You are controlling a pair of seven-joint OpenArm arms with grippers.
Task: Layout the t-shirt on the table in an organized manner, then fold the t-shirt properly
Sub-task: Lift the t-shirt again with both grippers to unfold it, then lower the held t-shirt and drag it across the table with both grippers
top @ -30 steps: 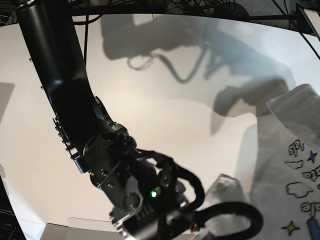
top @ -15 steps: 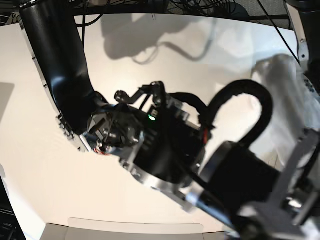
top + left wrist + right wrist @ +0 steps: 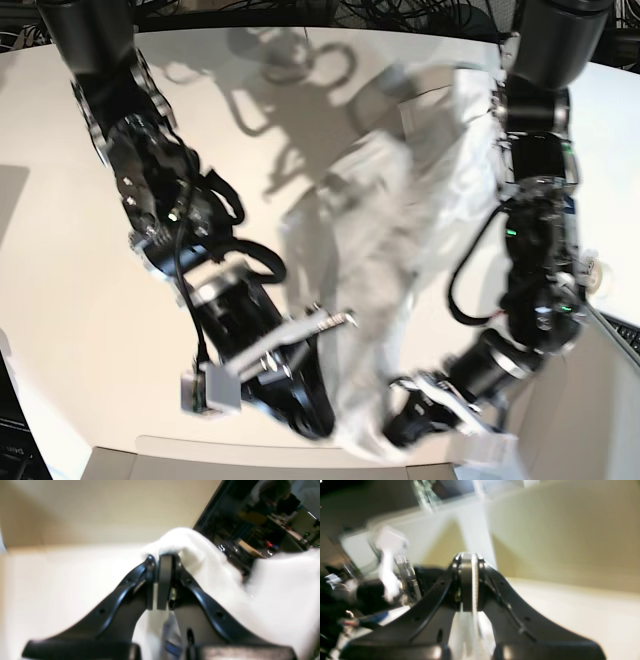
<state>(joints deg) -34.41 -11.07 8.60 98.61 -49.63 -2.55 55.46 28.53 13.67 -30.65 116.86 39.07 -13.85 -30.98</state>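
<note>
Bright, even light falls on the white tabletop (image 3: 60,300) in the base view, and hard dark shadows of the arms and cables lie toward twelve o'clock, so the light comes from the near side and above. That view bulges like a fisheye, its tabletop edge curving at the top. The t-shirt (image 3: 370,280) is smeared by motion blur, its folds soft. Both wrist views are blurred: in the left one the cloth at three o'clock is overexposed to plain white; in the right one the nine o'clock side streaks into pale and dark smears, while the background looks warm yellowish.
</note>
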